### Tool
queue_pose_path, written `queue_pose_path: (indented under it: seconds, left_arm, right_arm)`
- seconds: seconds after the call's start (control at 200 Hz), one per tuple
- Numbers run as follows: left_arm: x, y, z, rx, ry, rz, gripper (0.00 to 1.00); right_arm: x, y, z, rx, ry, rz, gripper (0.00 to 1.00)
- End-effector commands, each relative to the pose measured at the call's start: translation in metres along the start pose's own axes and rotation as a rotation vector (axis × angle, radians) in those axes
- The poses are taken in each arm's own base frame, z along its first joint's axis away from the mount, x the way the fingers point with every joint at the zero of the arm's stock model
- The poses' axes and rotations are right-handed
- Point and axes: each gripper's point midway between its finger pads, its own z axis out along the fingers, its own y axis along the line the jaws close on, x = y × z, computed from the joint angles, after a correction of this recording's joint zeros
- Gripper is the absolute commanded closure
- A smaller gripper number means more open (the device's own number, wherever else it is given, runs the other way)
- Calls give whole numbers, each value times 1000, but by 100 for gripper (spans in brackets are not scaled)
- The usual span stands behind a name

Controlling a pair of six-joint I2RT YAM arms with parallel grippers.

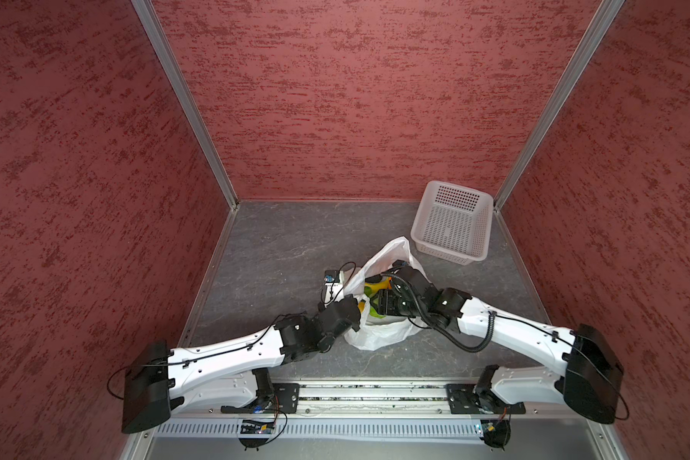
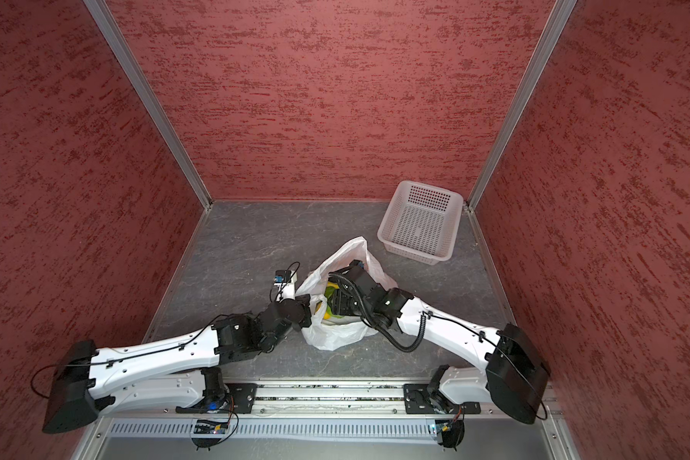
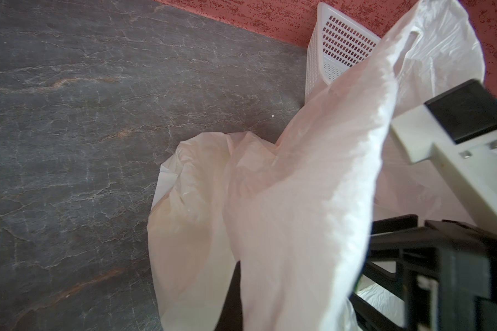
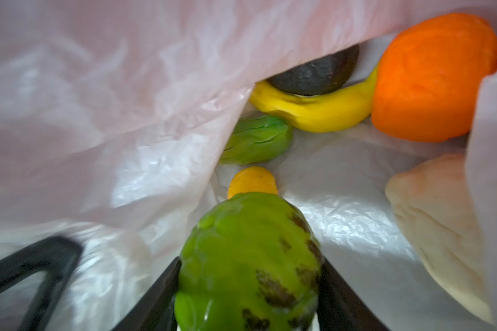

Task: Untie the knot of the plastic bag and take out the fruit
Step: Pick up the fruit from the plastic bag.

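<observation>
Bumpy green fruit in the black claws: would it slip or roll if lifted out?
Probably grippy: the bumpy green fruit has a knobbly skin, wedged in the right end effector inside the plastic bag. It looks rounded, so it may roll once set down. Its glossy sheen suggests moulded plastic, likely light and stiff.

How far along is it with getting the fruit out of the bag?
Done: the bag gapes open, no knot showing. In hand: the left gripper pinches the bag's edge, and the right gripper, inside the bag, is closed on a bumpy green fruit. To do: every piece; the orange, banana and others lie inside the bag, and the basket holds nothing.
</observation>
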Motion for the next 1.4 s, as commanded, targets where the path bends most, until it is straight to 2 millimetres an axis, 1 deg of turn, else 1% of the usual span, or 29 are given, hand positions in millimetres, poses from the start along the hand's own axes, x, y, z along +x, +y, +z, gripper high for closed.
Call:
queue_pose_path:
  seconds: [0.0,0.245,0.351,0.441,0.591,0.701,0.771,0.852,0.992,1.097,1.182,1.257,1.317,1.398]
  left_arm:
    - [-7,-4,-2,19,-17,-5,100]
    - [-11,-3,-5,18,-32,-10,100]
    - [-12,-3,-5,14,-31,-6,100]
    - [-11,-2,-5,12,-30,-6,100]
    - [-11,-1,-5,8,-33,-6,100]
    - [-13,-1,-5,10,-36,-7,100]
    - [-13,-2,-5,13,-36,-8,100]
    - [-13,-2,-5,15,-33,-4,100]
    - [-12,-2,-5,18,-28,-3,100]
    - [-11,-1,-6,20,-28,-7,100]
    - [-12,0,-7,20,-31,-7,100]
    - [-11,0,-7,19,-28,-7,100]
    - [-10,-1,-6,24,-26,-3,100]
    - [-10,-1,-6,25,-25,-1,100]
  right_arm:
    - [-5,21,-20,-55,1,-49,40]
    - [-1,29,-38,-76,31,-90,40]
    - [-4,37,-53,-93,33,-105,39]
    - [-10,44,-71,-98,18,-117,39]
    - [-25,57,-97,-105,-21,-143,38]
    - [-43,66,-112,-104,-64,-167,38]
    - [-57,66,-122,-93,-104,-171,37]
    - [-75,62,-132,-85,-149,-163,37]
    - [-114,43,-151,-53,-250,-130,37]
    - [-146,16,-164,-3,-331,-93,37]
    - [-169,-13,-171,51,-378,-55,37]
    - [-190,-44,-174,117,-428,-15,36]
    - [-206,-69,-173,161,-466,17,36]
    - [-227,-102,-166,220,-500,55,36]
